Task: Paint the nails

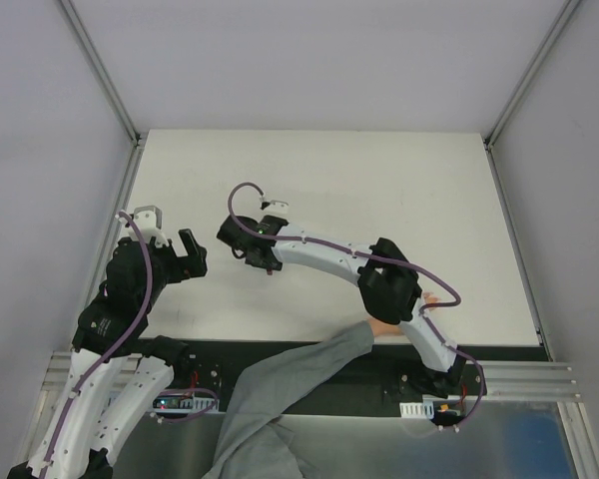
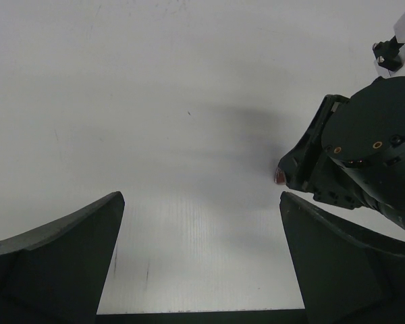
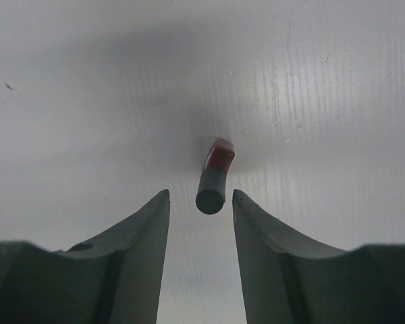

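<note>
A small bottle (image 3: 214, 173) with a dark red body and a black cap stands on the white table. It is just ahead of my right gripper (image 3: 200, 196), between its open fingertips and touching neither. In the left wrist view its red end (image 2: 280, 177) peeks out under the right gripper (image 2: 364, 152). My left gripper (image 2: 200, 200) is open and empty, well above the table to the left of the right gripper. A bare hand (image 1: 387, 325) with a grey sleeve (image 1: 290, 384) rests at the near table edge, mostly under my right arm. Its nails are too small to make out.
The white table (image 1: 379, 190) is walled by grey panels at the back and sides. A black strip and metal rails (image 1: 529, 379) run along the near edge. The right arm (image 1: 329, 257) with its purple cable stretches across the table's middle.
</note>
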Available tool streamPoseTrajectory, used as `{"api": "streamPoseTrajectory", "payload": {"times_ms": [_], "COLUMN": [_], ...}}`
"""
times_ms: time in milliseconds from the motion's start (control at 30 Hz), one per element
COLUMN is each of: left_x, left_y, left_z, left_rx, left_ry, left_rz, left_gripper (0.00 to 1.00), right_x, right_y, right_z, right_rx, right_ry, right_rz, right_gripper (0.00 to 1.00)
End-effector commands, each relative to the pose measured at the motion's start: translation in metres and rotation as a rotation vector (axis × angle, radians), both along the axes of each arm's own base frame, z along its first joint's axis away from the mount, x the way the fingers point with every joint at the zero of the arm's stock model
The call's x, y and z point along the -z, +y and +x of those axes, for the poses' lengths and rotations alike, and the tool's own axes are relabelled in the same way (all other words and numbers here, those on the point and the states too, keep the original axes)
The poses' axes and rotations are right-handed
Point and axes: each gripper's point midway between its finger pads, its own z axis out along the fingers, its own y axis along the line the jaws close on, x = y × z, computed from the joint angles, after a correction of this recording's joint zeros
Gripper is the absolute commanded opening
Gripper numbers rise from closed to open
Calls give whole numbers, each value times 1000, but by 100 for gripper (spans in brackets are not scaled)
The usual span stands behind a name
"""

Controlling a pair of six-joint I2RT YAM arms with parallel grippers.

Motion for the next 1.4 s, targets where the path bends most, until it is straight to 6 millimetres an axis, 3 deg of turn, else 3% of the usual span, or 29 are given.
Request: {"api": "streamPoseTrajectory", "payload": {"times_ms": [0, 500, 600, 733, 800, 900, 933, 967, 1033, 1067, 1167, 1233, 1300, 1367], "left_x": [0, 2, 1, 3, 3, 1, 1, 0, -1, -1, -2, 3, 0, -19], "left_y": [3, -2, -3, -6, -8, -12, -13, -15, -19, -21, -34, -49, -80, -115], "left_z": [-1, -1, -1, -2, -2, -1, -1, -1, 0, 0, 3, 4, 5, 2], "left_rx": [-7, 16, 23, 33, 42, 52, 58, 64, 75, 78, 119, 180, 337, 545], "left_ry": [-8, 0, 1, 7, 10, 15, 16, 18, 28, 31, 39, 62, 70, 26], "left_rz": [16, 11, 7, -5, -12, -24, -29, -35, -55, -65, -112, -153, -219, -299], "left_gripper": [99, 99, 99, 99, 99, 99, 99, 99, 99, 99, 99, 99, 99, 99], "right_x": [-11, -5, -4, -8, -24, -48, -62, -71, -82, -92, -114, -120, -128, -137], "right_y": [3, -6, -7, -10, -17, -48, -69, -78, -108, -116, -147, -158, -180, -201], "right_z": [6, 22, 23, 23, 22, 26, 19, 24, 9, 16, 4, -8, -15, -17], "right_rx": [12, -28, -34, -46, -59, -91, -109, -149, -225, -275, -383, -544, -654, -689], "right_ry": [-32, -96, -92, -87, -98, -130, -140, -164, -156, -190, -201, -177, -184, -196], "right_rz": [3, -105, -109, -118, -122, -184, -197, -203, -168, -149, -78, -73, -84, -54], "right_gripper": [45, 35, 26, 1, 1, 1, 1, 1, 1, 1, 1, 1, 1, 1]}}
